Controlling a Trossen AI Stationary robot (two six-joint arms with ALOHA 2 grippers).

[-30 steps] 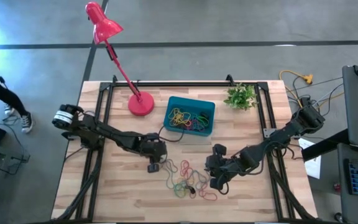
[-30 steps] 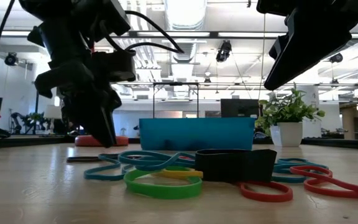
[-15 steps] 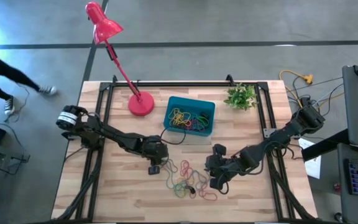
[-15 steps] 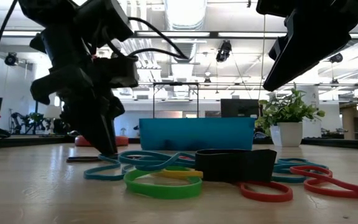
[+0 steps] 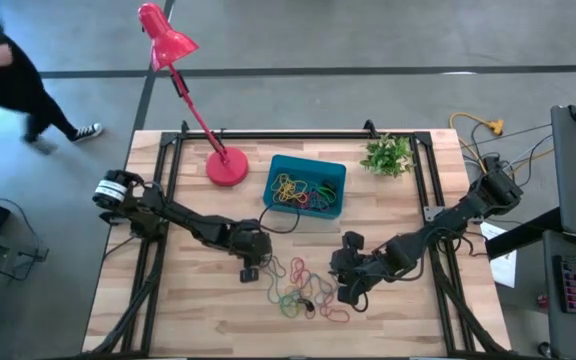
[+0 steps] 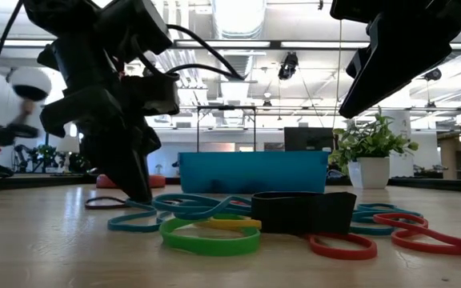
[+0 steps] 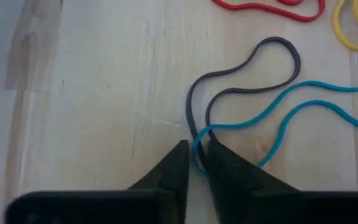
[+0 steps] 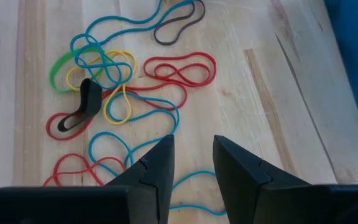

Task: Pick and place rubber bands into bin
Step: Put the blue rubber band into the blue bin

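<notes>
On the pale wooden bench [image 5: 198,310], the left hand [image 7: 194,163] is down at the surface at the left edge of a loose scatter of thin, floppy rubber bands [image 5: 303,290] in red, green, yellow, teal and black. Its two dark fingers [image 7: 173,171] stand narrow, almost together, pinching a thin teal rubber loop [image 7: 303,109] right where it crosses a thin dark grey rubber loop [image 7: 241,71]; whether the grey loop is caught too I cannot tell. In the low view the fingertips touch the boards beside a dark loop lying flat.

Right of the scatter, the right hand [image 8: 191,155] hangs above the bench with its fingers partly apart and nothing between them. Past it lie a red figure-eight band [image 8: 179,70], a yellow band [image 8: 118,106], a green band [image 8: 64,65] and a broad black band [image 8: 82,106] curled on its edge.

Just behind the scatter sits the small rectangular teal-blue plastic bin [image 5: 305,186] with low walls, apart from both hands; it already holds a tangle of yellow, red, green and dark bands. Left of the bin stands a red desk lamp [image 5: 226,166] on a round base, and right of it a small green potted plant [image 5: 387,155]. A person [image 5: 13,80] in dark clothing is on the floor beyond the bench's far left corner.
</notes>
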